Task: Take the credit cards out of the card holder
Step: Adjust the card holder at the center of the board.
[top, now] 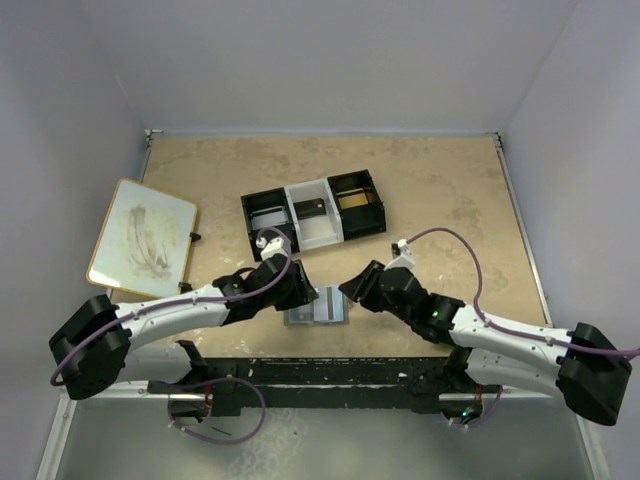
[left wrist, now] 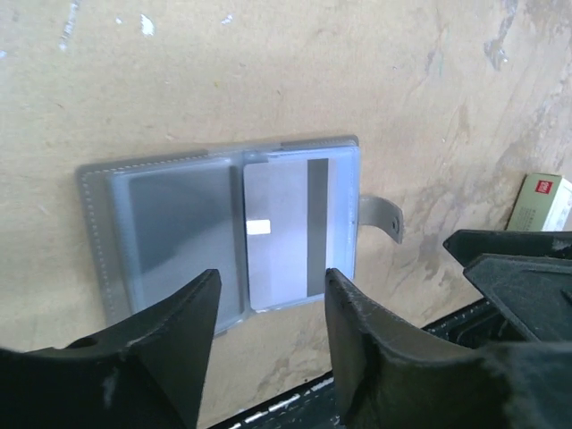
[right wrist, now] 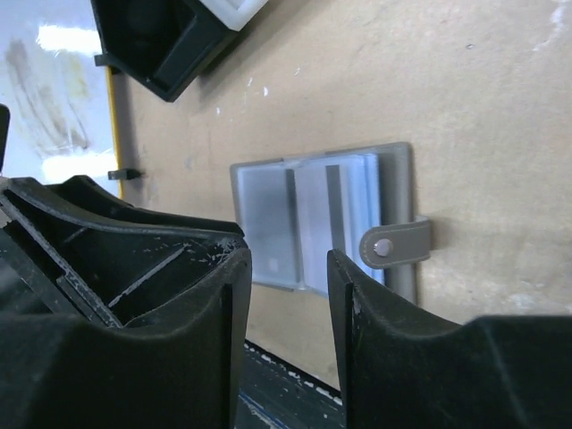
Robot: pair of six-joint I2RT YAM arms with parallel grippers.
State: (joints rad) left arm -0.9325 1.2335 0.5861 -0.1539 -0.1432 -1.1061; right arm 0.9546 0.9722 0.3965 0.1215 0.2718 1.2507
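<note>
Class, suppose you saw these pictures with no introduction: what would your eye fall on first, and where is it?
The grey card holder lies open and flat near the front edge of the table, a striped card showing in one clear pocket. The left gripper and right gripper hover open on either side of it. Behind sits a black-and-white tray.

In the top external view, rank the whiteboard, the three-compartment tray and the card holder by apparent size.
1-2. whiteboard and three-compartment tray: too alike in apparent area to rank.
3. card holder: clearly smallest, partly hidden by the grippers.
</note>
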